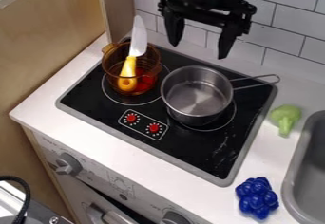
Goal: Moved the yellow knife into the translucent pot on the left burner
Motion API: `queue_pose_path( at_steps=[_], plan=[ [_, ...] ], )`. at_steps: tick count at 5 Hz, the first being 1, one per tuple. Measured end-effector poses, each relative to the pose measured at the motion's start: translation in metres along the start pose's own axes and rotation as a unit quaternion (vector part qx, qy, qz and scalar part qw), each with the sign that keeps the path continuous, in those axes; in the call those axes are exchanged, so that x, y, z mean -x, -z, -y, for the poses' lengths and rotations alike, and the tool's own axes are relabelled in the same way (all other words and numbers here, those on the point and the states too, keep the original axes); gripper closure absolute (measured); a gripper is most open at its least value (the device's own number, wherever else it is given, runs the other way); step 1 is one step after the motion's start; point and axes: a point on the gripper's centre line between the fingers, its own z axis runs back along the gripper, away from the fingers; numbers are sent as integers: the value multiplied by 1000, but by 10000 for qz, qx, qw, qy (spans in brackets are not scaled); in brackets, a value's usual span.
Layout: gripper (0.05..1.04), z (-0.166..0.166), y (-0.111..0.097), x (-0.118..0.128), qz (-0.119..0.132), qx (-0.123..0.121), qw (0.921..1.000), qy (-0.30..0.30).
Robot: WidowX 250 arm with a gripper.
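No words or numbers are showing legibly. Below and left of the hand (198,50) in the view, white marks are ringing two red knobs (153,128) on the black stovetop (95,109); farther below, the front panel (136,190) is bearing print too small to read.

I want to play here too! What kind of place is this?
It looks like a toy kitchen: there's a black stovetop with a metal saucepan on it, and a gray sink beside it.
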Motion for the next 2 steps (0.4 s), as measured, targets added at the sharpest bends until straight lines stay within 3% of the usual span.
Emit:
queue_pose_path(
  at_steps=[1,2],
  plan=[
    [83,-5,9,-3,187,154,9995,181],
    [83,-6,9,-4,216,159,9995,181]
  ],
)
